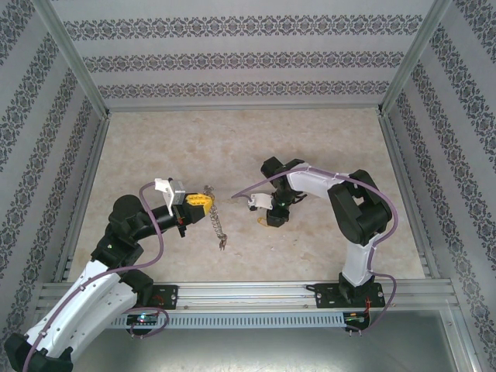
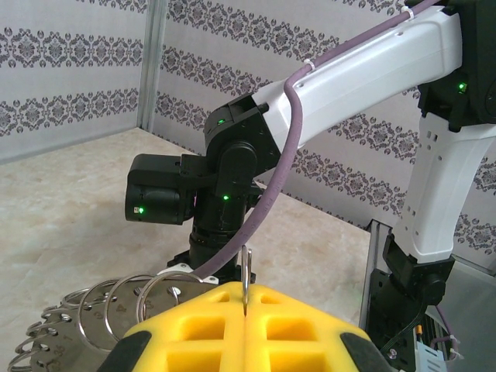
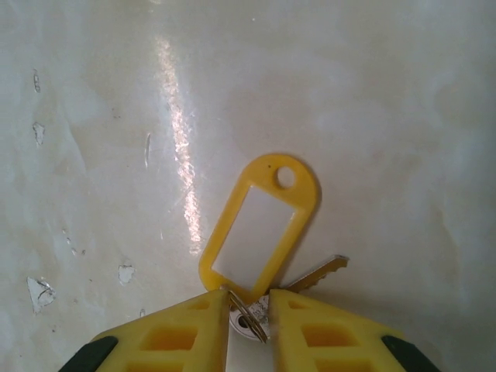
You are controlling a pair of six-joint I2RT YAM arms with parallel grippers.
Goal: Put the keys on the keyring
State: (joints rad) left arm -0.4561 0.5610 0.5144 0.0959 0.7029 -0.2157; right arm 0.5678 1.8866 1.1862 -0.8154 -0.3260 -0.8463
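Left end effector (image 2: 245, 310) was clamped shut on the thin grey metal keyring (image 2: 246, 267), smaller rings (image 2: 116, 306) fanned out beside it. Right end effector (image 3: 248, 324) was nearly closed, closing around the split ring (image 3: 253, 316) of a silver metal key (image 3: 318, 271) with a yellow plastic tag (image 3: 232, 209), white label window, flat on the pale marbled table (image 3: 349, 93).

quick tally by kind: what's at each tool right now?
Keyring, hung with smaller rings, clamped in the left tool: 1
Yellow plastic tag: 1
Metal key: 1
Small metal ring, between the right tool fingers: 1
Total: 4
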